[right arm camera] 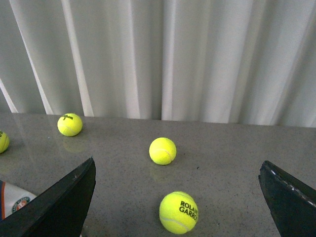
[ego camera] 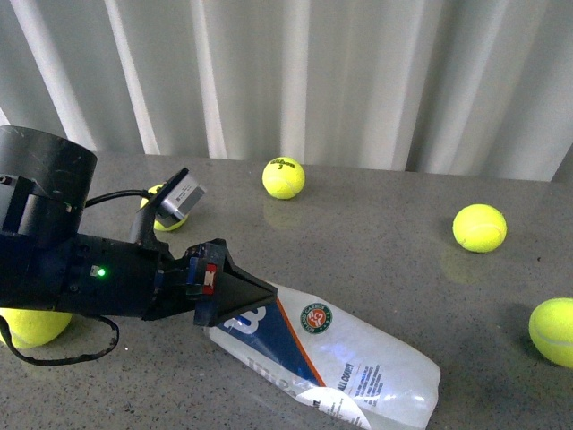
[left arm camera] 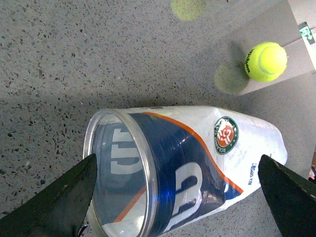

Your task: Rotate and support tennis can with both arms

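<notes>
far-left ball [ego camera: 31, 327]: rests on the table [ego camera: 385, 260], partly under the left arm [ego camera: 72, 269], behind the left claw.
left arm: black, green light lit, grey camera block [ego camera: 182, 197] on top.
left claw [ego camera: 237, 300]: released; fingers [left arm camera: 59, 197] spread wide either side of the tennis can [ego camera: 349, 358]; contact with it cannot be told.
tennis can: lies on its side on the table, directly ahead of the left claw; silver rim [left arm camera: 145, 173] and open mouth toward the claw, closed end away; blue-white label, orange stripe and round logo [left arm camera: 226, 135] turned upward.
second ball [ego camera: 159, 222]: just past the camera block, beside the left claw.
printed ball [ego camera: 283, 177]: well beyond the left claw, near the curtain [ego camera: 358, 72].
mid-right ball [ego camera: 479, 227]: well apart from the left claw, beyond the can's closed end.
edge ball [ego camera: 555, 331]: farthest from the left claw, at the frame's right border.
right claw [right arm camera: 177, 170]: released; spread wide, gripping nothing; four balls on the table ahead of it; a corner of the tennis can shows beside one finger.
</notes>
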Tool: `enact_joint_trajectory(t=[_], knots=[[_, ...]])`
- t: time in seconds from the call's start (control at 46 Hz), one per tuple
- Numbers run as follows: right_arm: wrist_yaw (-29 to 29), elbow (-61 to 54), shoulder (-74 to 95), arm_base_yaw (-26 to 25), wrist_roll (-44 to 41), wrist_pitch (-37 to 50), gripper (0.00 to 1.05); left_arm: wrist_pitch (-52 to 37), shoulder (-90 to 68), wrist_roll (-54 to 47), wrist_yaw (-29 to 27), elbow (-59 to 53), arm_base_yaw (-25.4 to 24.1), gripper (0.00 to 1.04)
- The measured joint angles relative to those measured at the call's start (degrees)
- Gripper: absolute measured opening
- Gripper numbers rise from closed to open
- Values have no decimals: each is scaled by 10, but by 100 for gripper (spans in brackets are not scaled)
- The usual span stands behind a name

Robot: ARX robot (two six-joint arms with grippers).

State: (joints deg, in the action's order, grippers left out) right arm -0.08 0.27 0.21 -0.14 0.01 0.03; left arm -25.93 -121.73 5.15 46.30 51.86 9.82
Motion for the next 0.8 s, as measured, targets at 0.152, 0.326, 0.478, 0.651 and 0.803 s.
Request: enact_joint_trajectory(t=[0.152,0.326,0.478,0.651,0.803], knots=[[0,0,0,0,0,0,98,-13,-8,14,-1,0,9,98],[0,0,0,0,0,0,98,-15,-14,25,-2,0,18,75],[0,0,0,0,0,0,98,-21,-14,39,4,-6,23,50],[0,0,0,0,0,0,98,-31,-13,50,17,-23,23,23],[0,0,0,0,0,0,98,-47,6,83,45,-35,18,4]])
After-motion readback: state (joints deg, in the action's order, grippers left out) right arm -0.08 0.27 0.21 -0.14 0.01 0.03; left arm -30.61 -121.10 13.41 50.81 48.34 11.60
